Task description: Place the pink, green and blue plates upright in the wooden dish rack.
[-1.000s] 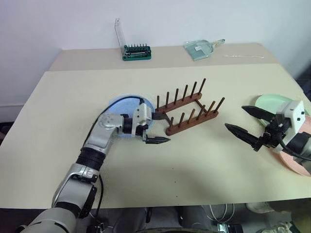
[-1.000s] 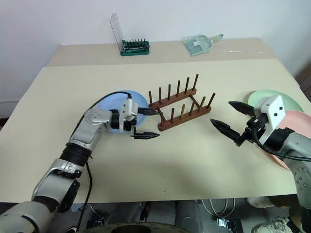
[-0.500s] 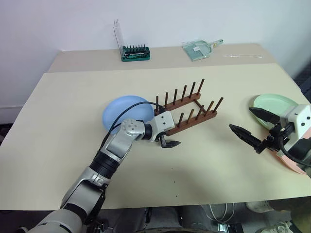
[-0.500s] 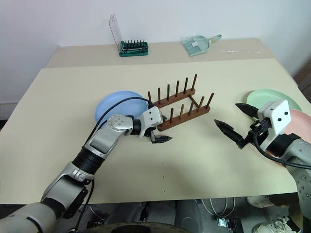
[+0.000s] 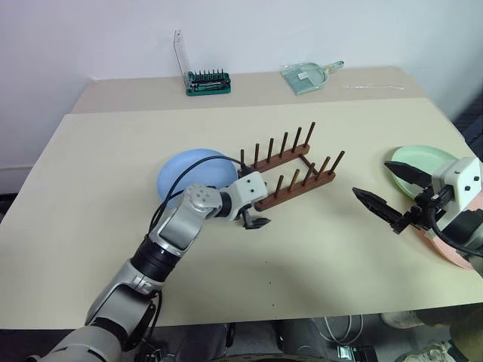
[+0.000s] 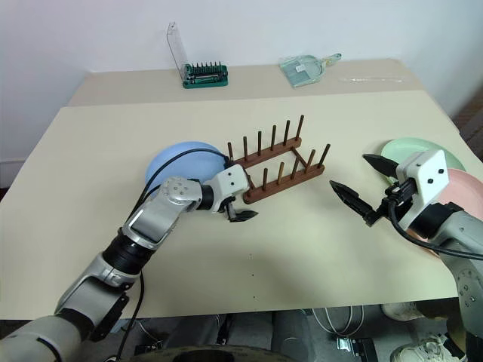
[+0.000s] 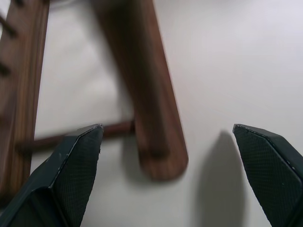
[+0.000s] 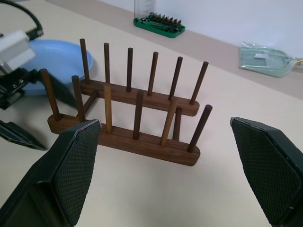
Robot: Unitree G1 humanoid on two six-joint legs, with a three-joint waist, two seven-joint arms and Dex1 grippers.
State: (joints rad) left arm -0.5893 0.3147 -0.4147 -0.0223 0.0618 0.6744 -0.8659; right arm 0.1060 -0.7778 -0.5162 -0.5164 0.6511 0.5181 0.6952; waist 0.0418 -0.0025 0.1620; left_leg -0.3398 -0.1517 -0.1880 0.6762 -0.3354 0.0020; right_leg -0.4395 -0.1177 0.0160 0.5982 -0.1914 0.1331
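The wooden dish rack (image 5: 288, 173) sits near the middle of the table (image 5: 98, 173), empty of plates, its two rails running on a diagonal from the near left up toward the far right, with a row of thin pegs standing upright on each rail. The blue plate (image 5: 185, 172) lies flat just to the left of the rack's near end, part of it covered by the left arm and its black cable. The green plate (image 5: 419, 159) lies flat by the table's right edge, and the pink plate (image 6: 462, 188) lies beside it on the nearer side, close to that same edge and largely behind the right arm. The left gripper (image 5: 255, 219) is at the rack's near left end, tilted downward, its fingers spread wide and holding nothing; in the left wrist view the rounded end of one rail lies between the two fingers (image 7: 71, 175), though contact cannot be judged. The right gripper (image 5: 392, 197) hangs above the table to the right of the rack, well apart from it, pointing leftward at it with its fingers wide apart and empty. Bare tabletop stretches in front of the rack and between the rack and the right gripper. On the far table strip lie a green tray of screwdriver bits (image 5: 208, 82) and a clear dustpan (image 5: 308, 75).
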